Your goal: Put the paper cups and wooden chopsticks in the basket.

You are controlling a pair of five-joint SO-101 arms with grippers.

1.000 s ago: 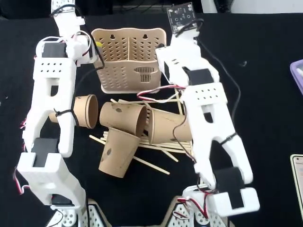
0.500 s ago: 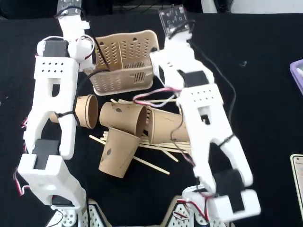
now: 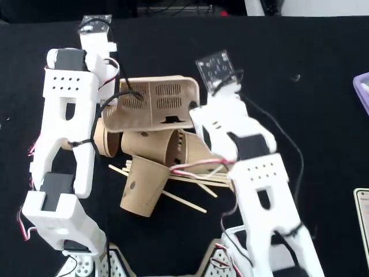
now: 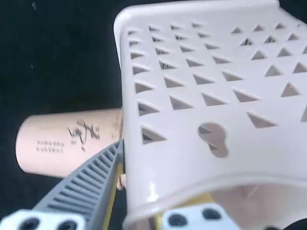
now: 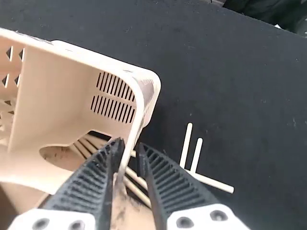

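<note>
The beige perforated basket [image 3: 155, 104] hangs tipped over, its open top facing the front, above the pile of paper cups. My left gripper [image 3: 118, 97] is shut on the basket's left wall [image 4: 201, 110], and my right gripper [image 5: 125, 160] is shut on the right wall [image 5: 136, 100]. Several brown paper cups lie on their sides below: one at the left [image 3: 105, 137], one in the middle [image 3: 153, 145], one nearer the front [image 3: 141, 186]. One cup [image 4: 67, 141] lies beside the basket's edge. Wooden chopsticks [image 3: 187, 200] are scattered under the cups, and some chopsticks [image 5: 192, 153] lie past the right wall.
The black table [image 3: 323, 133] has open room to the right and at the back. A purple object [image 3: 363, 89] sits at the right edge, with a pale card [image 3: 363, 210] below it. Both white arms flank the pile.
The basket stood upright at the back a second ago. Both arms have tipped it over and drawn it toward the front, so it now covers the tops of the cups.
</note>
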